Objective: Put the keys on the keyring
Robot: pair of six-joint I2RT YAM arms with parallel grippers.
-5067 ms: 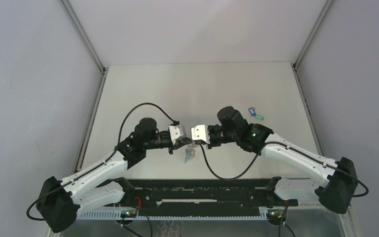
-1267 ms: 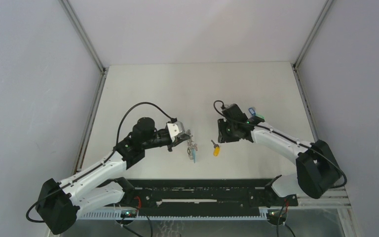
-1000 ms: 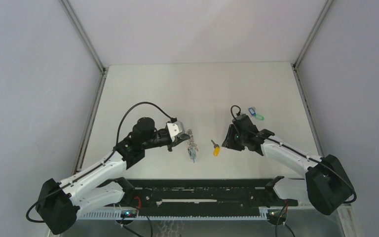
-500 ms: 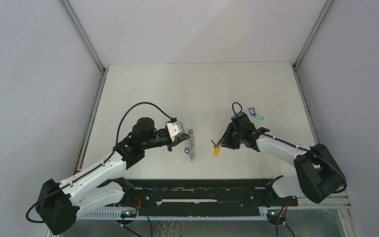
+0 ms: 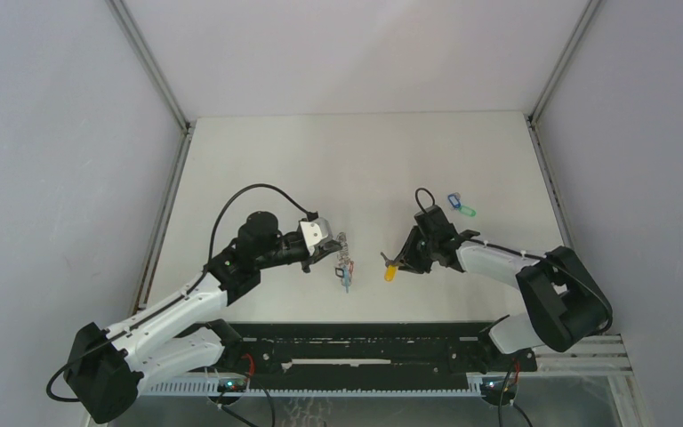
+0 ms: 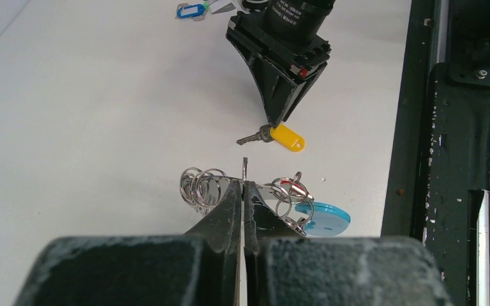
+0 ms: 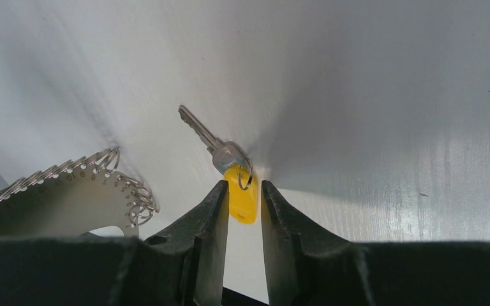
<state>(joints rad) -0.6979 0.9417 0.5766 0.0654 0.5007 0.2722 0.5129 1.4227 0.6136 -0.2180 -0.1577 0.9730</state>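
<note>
My left gripper point(image 5: 337, 250) point(image 6: 244, 183) is shut on the thin metal plate of the keyring point(image 5: 346, 269) point(image 6: 274, 194). The keyring's wire rings, red tag and cyan piece point(image 6: 322, 218) hang from it just above the table. The yellow-orange key point(image 5: 390, 271) point(image 6: 286, 137) point(image 7: 242, 203) lies on the table with its metal blade point(image 7: 199, 132) pointing away. My right gripper point(image 5: 397, 261) point(image 7: 242, 186) is open, tips down at the table, with its fingers on either side of the yellow tag. The blue and green keys point(image 5: 462, 206) point(image 6: 191, 10) lie together behind my right arm.
The black rail point(image 5: 356, 342) point(image 6: 466, 127) runs along the table's near edge, in front of the hanging keyring. The keyring plate point(image 7: 64, 191) shows at the lower left of the right wrist view. The enclosure walls point(image 5: 71, 133) stand at the left, right and back.
My right gripper has swung from beside the keyring down to the yellow key and now straddles its tag. My left gripper has held the keyring nearly still.
</note>
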